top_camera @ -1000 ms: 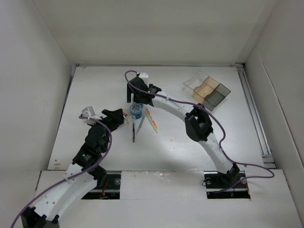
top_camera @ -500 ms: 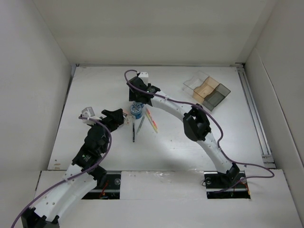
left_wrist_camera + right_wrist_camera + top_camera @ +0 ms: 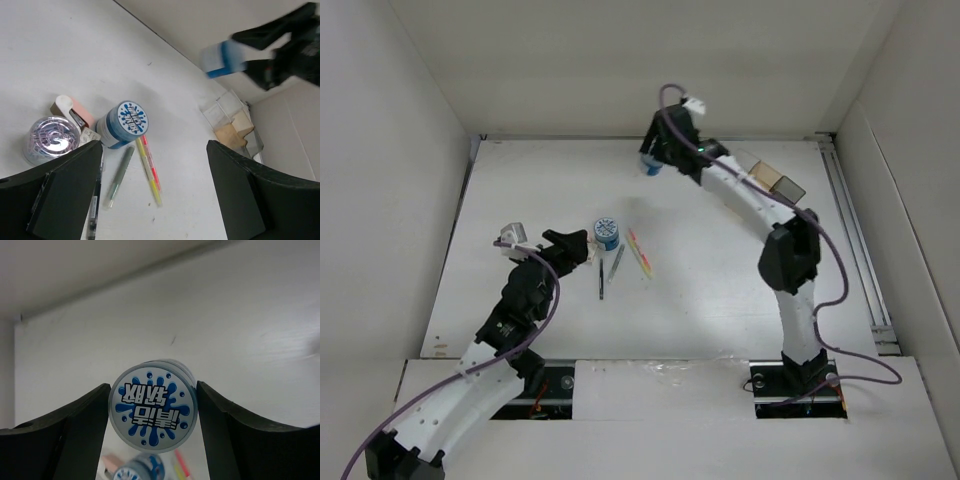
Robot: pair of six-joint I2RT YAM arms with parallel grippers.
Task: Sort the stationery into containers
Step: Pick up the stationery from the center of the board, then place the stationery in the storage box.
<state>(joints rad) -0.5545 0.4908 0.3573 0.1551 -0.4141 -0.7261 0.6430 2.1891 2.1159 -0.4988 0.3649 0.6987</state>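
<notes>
Stationery sits mostly in one cluster near the middle of the worktop (image 3: 520,180), with one piece up in the air. Two blue-and-white rolls are in view. The held roll (image 3: 153,405) is pinched at its sides by the right claw (image 3: 152,386), raised over the far part of the worktop, its splash-printed face turned to the wrist camera. The standing roll (image 3: 121,125) rests on end in the cluster. Four pens lie just on the near side of it: two slim yellow-orange pens (image 3: 150,172) side by side and touching, one grey-green pen (image 3: 119,175) just beside them, and one dark pen (image 3: 94,212) partly hidden behind a finger of the left claw (image 3: 154,150). One clear round tub (image 3: 52,140) of paper clips and one white-and-pink dispenser (image 3: 72,110) stand just beside the standing roll, toward the left edge. The left claw hangs over this cluster with its fingers spread wide and nothing between them. One organizer tray (image 3: 232,125) stands near the far right corner, showing clear, tan and smoky compartments; the right arm (image 3: 790,260) covers part of it from above, so I cannot tell the number of compartments.
</notes>
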